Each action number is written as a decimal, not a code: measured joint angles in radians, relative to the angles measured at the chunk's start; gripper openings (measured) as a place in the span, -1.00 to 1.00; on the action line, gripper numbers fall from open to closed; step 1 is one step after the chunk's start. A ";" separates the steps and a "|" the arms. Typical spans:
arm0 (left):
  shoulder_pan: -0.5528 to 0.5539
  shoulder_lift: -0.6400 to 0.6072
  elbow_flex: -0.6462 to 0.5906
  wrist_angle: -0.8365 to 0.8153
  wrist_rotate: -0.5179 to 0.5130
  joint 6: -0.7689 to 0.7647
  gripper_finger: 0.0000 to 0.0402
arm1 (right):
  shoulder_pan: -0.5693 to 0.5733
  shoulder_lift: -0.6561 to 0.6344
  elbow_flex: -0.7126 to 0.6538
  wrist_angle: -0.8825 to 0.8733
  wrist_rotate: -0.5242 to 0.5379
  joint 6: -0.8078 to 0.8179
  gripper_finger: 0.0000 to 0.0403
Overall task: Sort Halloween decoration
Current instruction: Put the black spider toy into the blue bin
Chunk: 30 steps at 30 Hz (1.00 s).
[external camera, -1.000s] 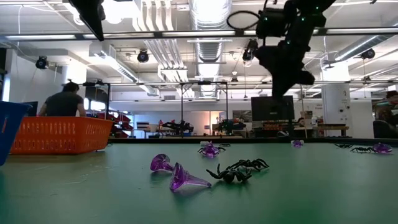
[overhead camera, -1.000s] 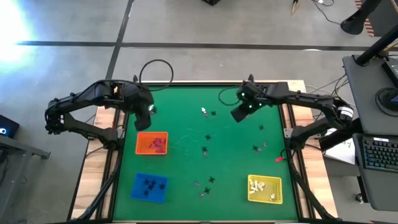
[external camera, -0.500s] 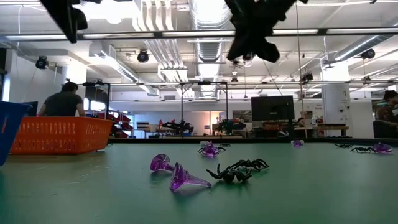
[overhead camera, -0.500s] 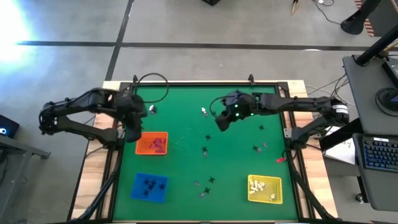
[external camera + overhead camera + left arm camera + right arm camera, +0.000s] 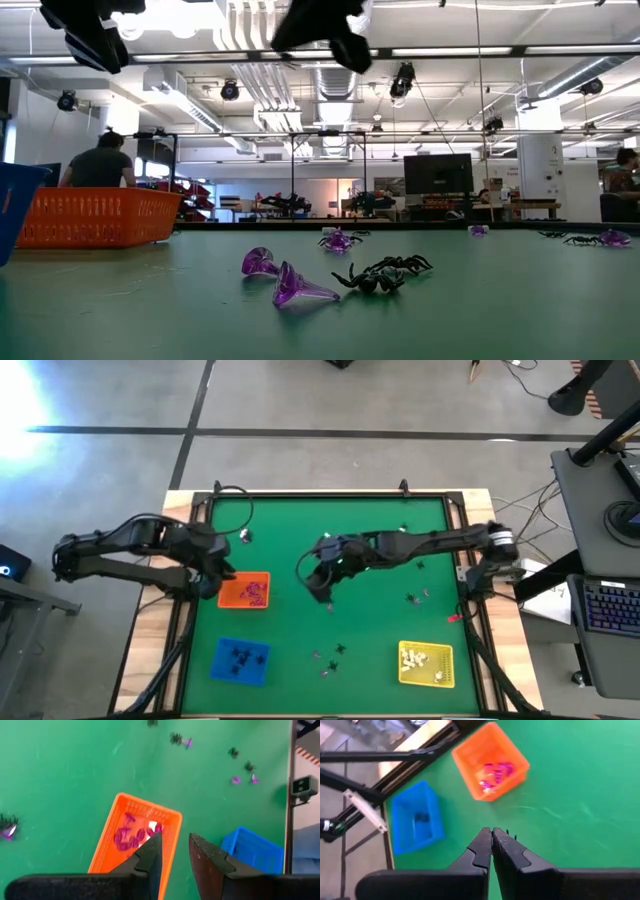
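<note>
The Halloween decoration lies as tiny trinkets strewn over the green mat: black and purple ones near the middle [image 5: 328,603], near the front [image 5: 340,649] and at the right [image 5: 412,598], and a white one [image 5: 244,537] at the far left. Purple ones lie in the orange tray [image 5: 245,591], black ones in the blue tray [image 5: 240,660], white ones in the yellow tray [image 5: 426,664]. My left gripper [image 5: 175,851] hovers mostly shut by the orange tray's left side [image 5: 214,580]. My right gripper [image 5: 491,833] is shut, high over the mat's middle [image 5: 312,586]. My right gripper shows tiny dark slivers [image 5: 508,832] beside its shut fingertips. I cannot tell whether they belong to a trinket caught between the fingers.
At table height, two purple trinkets [image 5: 285,280] and a black spider [image 5: 385,275] lie close to the low camera. The mat has a raised dark frame [image 5: 455,530]. A person stands in the room beyond the table [image 5: 100,165].
My right gripper has swept from the far right of the mat toward the table's left, to above the middle, rising as it went. My left gripper has drawn back from beyond the orange tray toward the table's left and near edge, sinking beside the tray.
</note>
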 joint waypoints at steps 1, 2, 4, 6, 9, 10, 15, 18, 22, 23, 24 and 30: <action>0.000 -0.012 -0.008 0.017 0.000 0.002 -0.61 | 0.013 0.026 0.033 0.000 0.000 -0.002 -0.96; 0.000 -0.021 -0.014 0.025 0.000 0.003 -0.61 | 0.026 0.054 0.066 -0.001 -0.002 -0.004 -0.96; 0.000 -0.038 -0.026 0.029 0.000 0.006 -0.61 | 0.047 0.099 0.131 0.000 -0.010 -0.012 -0.96; 0.000 -0.050 -0.036 0.033 0.000 0.010 -0.61 | 0.066 0.143 0.196 -0.001 -0.010 -0.020 -0.96; 0.000 -0.068 -0.044 0.031 0.000 0.010 -0.61 | 0.090 0.202 0.282 -0.009 -0.011 -0.029 -0.96; 0.000 -0.072 -0.044 0.032 0.000 0.014 -0.61 | 0.097 0.222 0.312 -0.006 -0.011 -0.031 -0.96; 0.000 -0.086 -0.044 0.034 0.000 0.047 -0.61 | 0.124 0.330 0.443 -0.010 -0.011 -0.036 -0.96; 0.000 -0.088 -0.044 0.035 0.000 0.057 -0.61 | 0.136 0.391 0.511 -0.009 -0.017 -0.036 -0.96; 0.000 -0.093 -0.044 0.035 -0.010 0.063 -0.61 | 0.148 0.468 0.604 -0.008 -0.036 -0.016 -0.96; 0.000 -0.094 -0.044 0.036 -0.011 0.065 -0.61 | 0.152 0.487 0.628 -0.007 -0.037 -0.009 -0.96; 0.000 -0.094 -0.044 0.036 -0.013 0.070 -0.61 | 0.155 0.508 0.651 -0.003 -0.039 -0.005 -0.96; 0.000 -0.098 -0.044 0.049 -0.063 0.086 -0.61 | 0.178 0.590 0.710 0.041 -0.063 0.052 -0.96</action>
